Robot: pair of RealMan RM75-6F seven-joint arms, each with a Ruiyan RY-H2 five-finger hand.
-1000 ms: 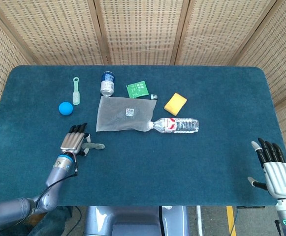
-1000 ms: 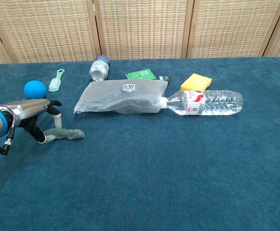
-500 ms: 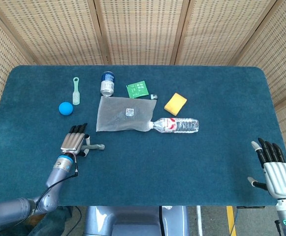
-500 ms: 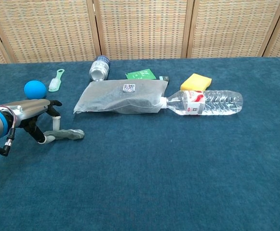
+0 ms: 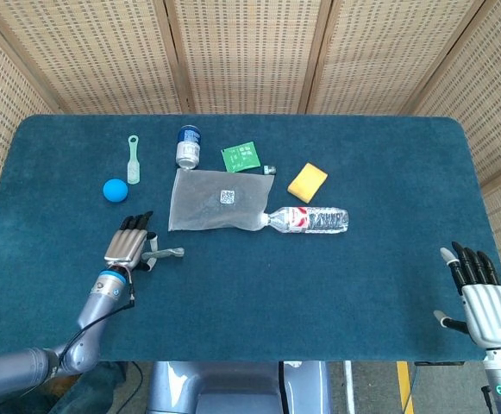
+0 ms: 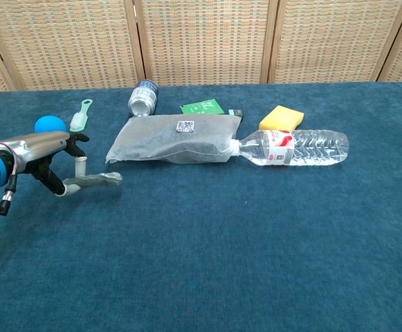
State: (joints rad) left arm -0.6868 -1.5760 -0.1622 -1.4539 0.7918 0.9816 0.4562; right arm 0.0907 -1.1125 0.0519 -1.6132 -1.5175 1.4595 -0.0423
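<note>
Chest view: blue ball (image 6: 49,123) round, partly hidden behind left hand (image 6: 45,155).

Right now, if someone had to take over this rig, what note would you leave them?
Left hand: partly closed, palm down, low over the cloth at the left, holding a small grey item.
Right hand: open, fingers spread, at the table's near right edge, away from every item.
Nearest the left hand: blue ball just beyond it, and the grey pouch to its right, lying flat, its corner against the neck of the water bottle.
Done: the small grey item is grasped; all other items lie on the table.
Left: putting the small grey item down.
</note>
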